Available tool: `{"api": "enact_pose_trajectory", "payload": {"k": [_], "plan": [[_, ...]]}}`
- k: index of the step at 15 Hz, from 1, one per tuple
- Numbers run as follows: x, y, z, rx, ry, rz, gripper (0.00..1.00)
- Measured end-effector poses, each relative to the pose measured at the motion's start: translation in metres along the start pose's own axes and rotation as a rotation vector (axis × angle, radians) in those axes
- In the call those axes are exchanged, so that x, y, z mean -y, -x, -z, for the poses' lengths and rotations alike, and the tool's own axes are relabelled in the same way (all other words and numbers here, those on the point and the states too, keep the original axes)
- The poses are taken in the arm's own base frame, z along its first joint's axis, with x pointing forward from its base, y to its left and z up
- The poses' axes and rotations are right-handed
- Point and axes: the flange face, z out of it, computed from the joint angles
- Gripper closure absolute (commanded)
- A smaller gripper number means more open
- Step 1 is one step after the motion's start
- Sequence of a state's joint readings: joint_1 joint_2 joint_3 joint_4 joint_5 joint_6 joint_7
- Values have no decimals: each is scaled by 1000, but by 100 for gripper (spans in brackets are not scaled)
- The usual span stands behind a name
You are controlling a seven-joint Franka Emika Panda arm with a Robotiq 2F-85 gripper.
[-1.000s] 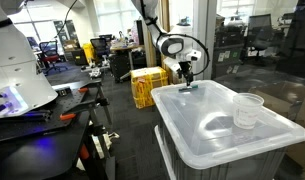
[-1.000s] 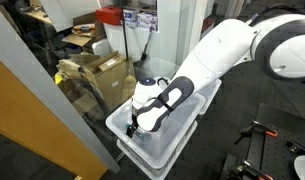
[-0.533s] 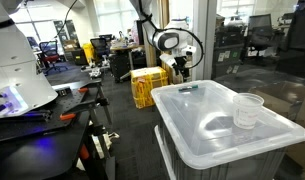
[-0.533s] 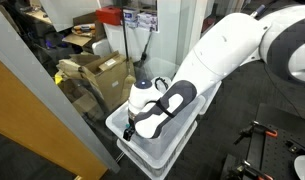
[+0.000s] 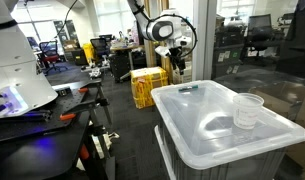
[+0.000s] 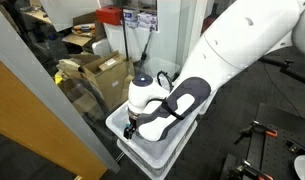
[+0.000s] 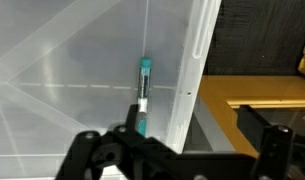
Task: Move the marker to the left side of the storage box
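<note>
Fingers (image 7: 264, 135) are spread wide with nothing in them, and we see the gripper (image 5: 176, 62) hanging above the far end of the storage box (image 5: 170, 125). Cup (image 5: 248, 110) stands on its lid to the right; marker (image 5: 187, 88) lies flat at the lid's far edge.

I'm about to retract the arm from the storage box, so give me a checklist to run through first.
1. Marker lies flat on the storage box lid: ok.
2. Gripper open, holding nothing: ok.
3. Gripper above the marker, apart from it: ok.
4. Marker inside the lid's rim, beside the edge: ok.
5. Clear plastic cup upright, well away from the marker: ok.
6. That edge is the box's left side: cannot tell.
</note>
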State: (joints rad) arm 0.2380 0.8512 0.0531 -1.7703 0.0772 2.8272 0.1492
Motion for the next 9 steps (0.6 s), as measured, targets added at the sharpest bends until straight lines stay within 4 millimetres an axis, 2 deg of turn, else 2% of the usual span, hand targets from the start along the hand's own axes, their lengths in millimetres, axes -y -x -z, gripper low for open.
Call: {"api": "enact_pose_trajectory", "payload": {"k": [5, 9], "plan": [[-7, 9, 22, -2, 39, -28, 0], [-15, 16, 32, 5, 52, -33, 0]]}}
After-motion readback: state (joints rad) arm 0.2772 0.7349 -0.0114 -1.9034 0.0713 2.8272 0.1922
